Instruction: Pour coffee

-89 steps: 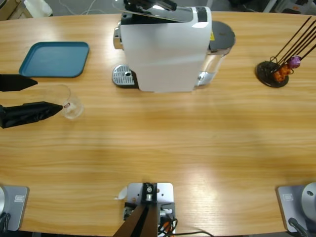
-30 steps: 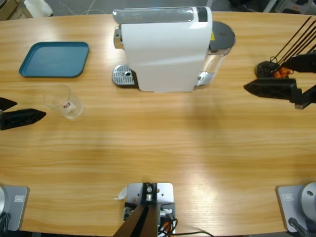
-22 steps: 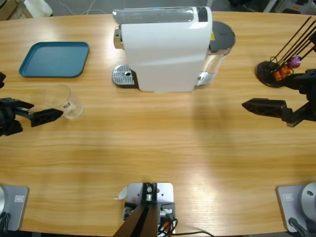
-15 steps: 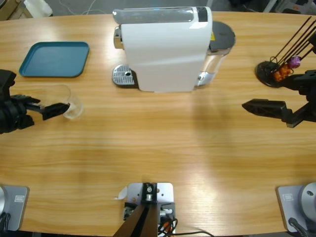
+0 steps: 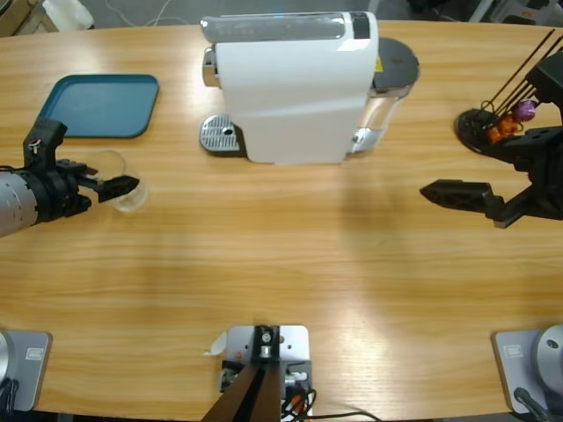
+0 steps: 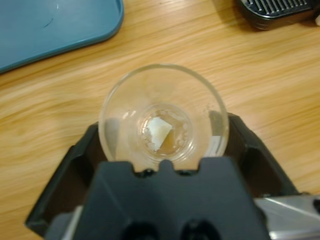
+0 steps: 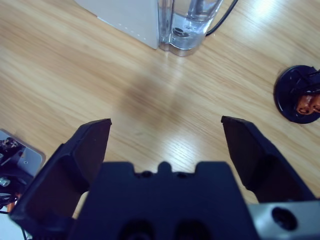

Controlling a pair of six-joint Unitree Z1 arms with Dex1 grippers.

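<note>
The left gripper holds the glass between its jaws. The tray and drip grate are cut by the wrist view's top edge.

Nothing here can be read. The machine carries a small yellow sticker near its tank, but whatever is printed on it is too small to make out. The glass shows a small red mark on its side in the high view, equally unreadable; from the left wrist view no print shows on it at all. The tray and the capsule stand bear no lettering that can be seen.
</note>
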